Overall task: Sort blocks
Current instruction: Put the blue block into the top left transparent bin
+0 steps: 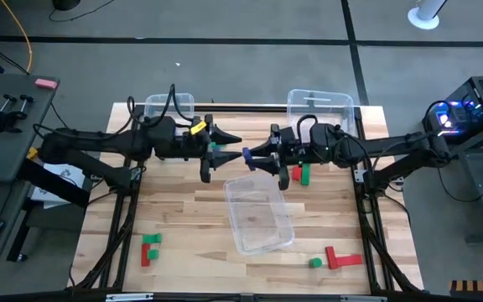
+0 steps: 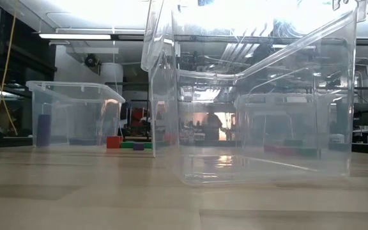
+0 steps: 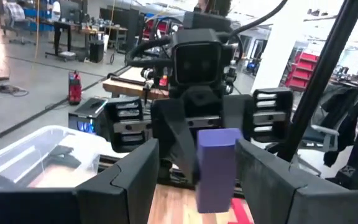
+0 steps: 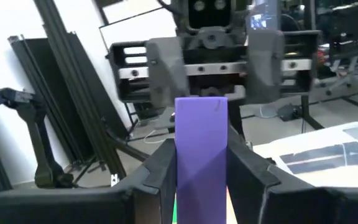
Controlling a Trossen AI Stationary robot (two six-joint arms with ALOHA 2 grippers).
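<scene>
Right hand (image 4: 201,163) pinching blue block (image 4: 201,155), left hand (image 3: 194,180) spread, block's base cropped

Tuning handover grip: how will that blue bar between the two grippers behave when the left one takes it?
The blue bar looks solid and flat-sided, so probably stiff and unlikely to roll. The right gripper pinches its flat faces; its smooth surface might slip. The left gripper stands open just short of its free end; closing on it could tilt it.
</scene>
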